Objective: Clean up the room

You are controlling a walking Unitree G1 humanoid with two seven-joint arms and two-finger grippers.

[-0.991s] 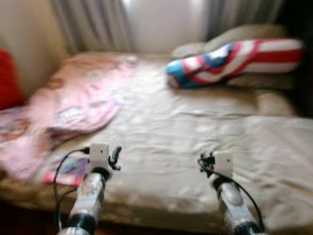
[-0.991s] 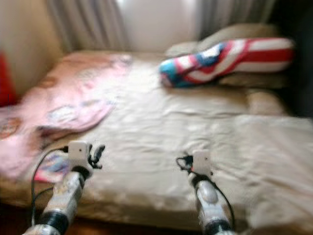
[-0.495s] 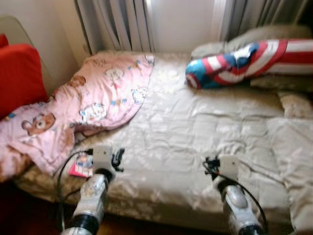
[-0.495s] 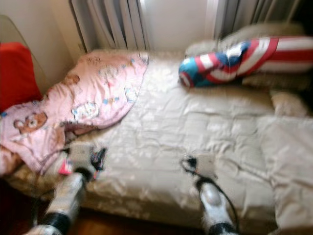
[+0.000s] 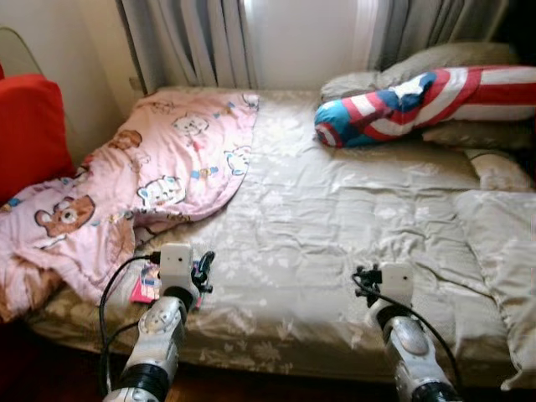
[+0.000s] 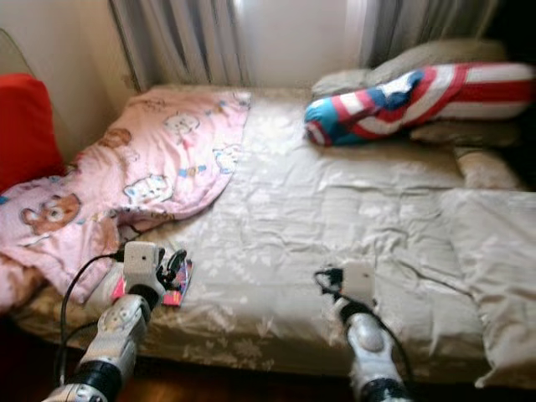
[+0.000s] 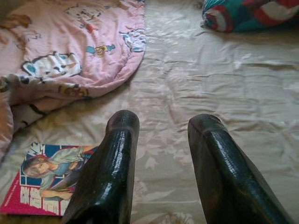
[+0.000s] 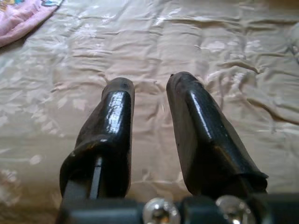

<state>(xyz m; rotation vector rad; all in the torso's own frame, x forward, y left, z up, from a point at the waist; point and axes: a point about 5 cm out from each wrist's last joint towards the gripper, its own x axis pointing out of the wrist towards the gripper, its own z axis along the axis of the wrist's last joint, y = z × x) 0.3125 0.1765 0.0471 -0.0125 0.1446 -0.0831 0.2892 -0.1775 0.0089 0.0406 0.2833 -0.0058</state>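
Since the earlier frames the whole head view has shifted and sharpened, which reads as the robot's camera settling rather than anything on the bed moving; both arms sit in much the same posture. That suggests the robot has arrived at the bed's near edge and is now placed to begin tidying.

The left gripper [image 7: 156, 135] hovers with its fingers parted and empty, just above and beside a pink-covered comic book [image 7: 44, 175] lying flat on the bedspread near the front left edge. The right gripper [image 8: 147, 107] is also empty, its fingers set a little apart over bare bedspread, well away from anything.

A pink cartoon blanket [image 5: 151, 172] lies rumpled over the left side of the bed [image 5: 335, 226], its lower edge near the book and spilling off toward a red cushion [image 5: 29, 126]. A red, white and blue striped bolster [image 5: 410, 100] rests against beige pillows [image 5: 444, 63] at the far right. Grey curtains [image 5: 193, 38] hang behind, around a bright window. The beige floral bedspread is creased but otherwise uncluttered, so the book looks the likeliest first pick.
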